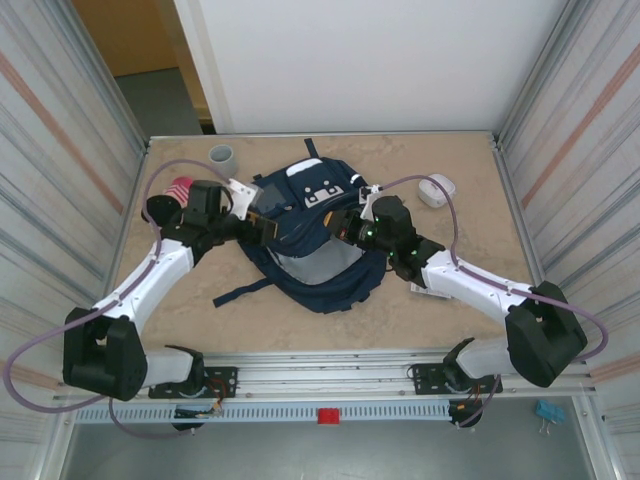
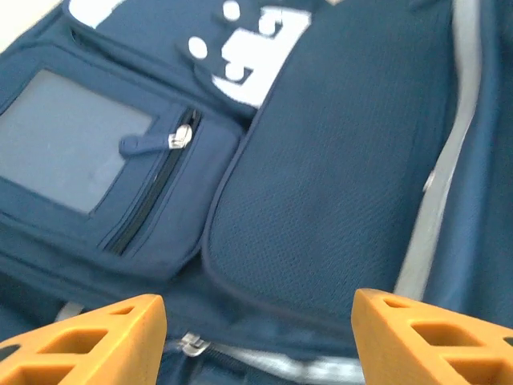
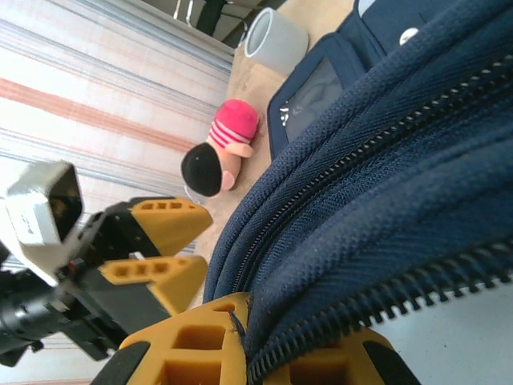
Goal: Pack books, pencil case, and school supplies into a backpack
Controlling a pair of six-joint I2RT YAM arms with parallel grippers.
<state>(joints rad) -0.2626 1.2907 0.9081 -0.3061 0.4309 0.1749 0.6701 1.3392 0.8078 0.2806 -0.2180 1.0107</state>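
Note:
The navy backpack lies flat in the middle of the table, its main zip open onto pale lining. My right gripper is shut on the backpack's zip edge; in the right wrist view the fabric is pinched between the orange fingers of that gripper. My left gripper hovers open at the backpack's left side. In the left wrist view the left gripper is spread wide over the mesh panel, with nothing between its fingers. A zip pull lies just below them. The books and pencil case are out of view.
A grey cup stands at the back left, with a pink striped doll-like item beside the left arm. A white rounded object sits at the back right. White paper lies under the right arm. Ribbed walls close in both sides.

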